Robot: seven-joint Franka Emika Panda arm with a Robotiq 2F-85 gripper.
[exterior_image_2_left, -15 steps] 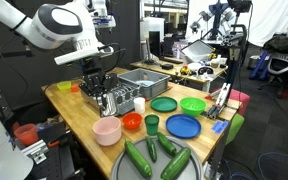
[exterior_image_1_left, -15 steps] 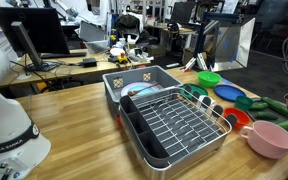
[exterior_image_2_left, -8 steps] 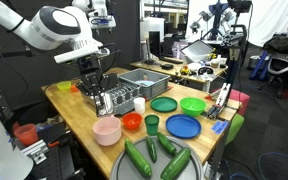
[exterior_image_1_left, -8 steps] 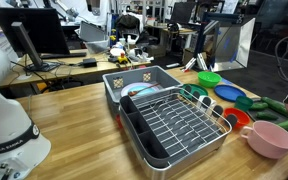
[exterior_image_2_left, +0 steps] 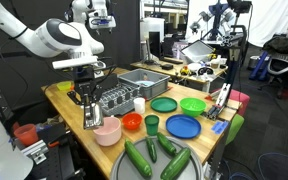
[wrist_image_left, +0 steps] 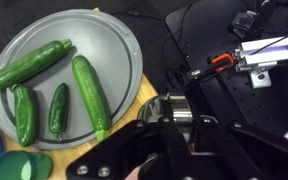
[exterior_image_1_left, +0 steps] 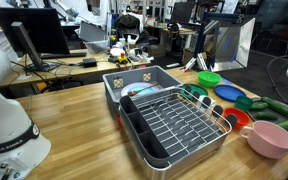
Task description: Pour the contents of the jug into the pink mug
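The pink mug (exterior_image_2_left: pixel 109 133) is a wide pale pink bowl-like vessel near the table's front edge. It also shows in an exterior view (exterior_image_1_left: pixel 271 138), and a pink sliver shows at the bottom of the wrist view (wrist_image_left: pixel 142 173). My gripper (exterior_image_2_left: pixel 91 110) hangs just above the mug's far left side. It is shut on a small shiny metal jug (wrist_image_left: pixel 169 108), which sits between the black fingers (wrist_image_left: pixel 169 132). In an exterior view the jug (exterior_image_2_left: pixel 94 121) hangs just over the mug's rim. What is inside the jug is hidden.
A wire dish rack (exterior_image_1_left: pixel 174 125) and a grey bin (exterior_image_1_left: pixel 134 80) stand behind the mug. A small red cup (exterior_image_2_left: pixel 132 122), a green cup (exterior_image_2_left: pixel 152 124), a blue plate (exterior_image_2_left: pixel 182 126) and green plates (exterior_image_2_left: pixel 164 104) lie beside it. A grey plate (wrist_image_left: pixel 114 40) holds several cucumbers.
My gripper has moved with the jug a little forward and down, to just above the pink mug.
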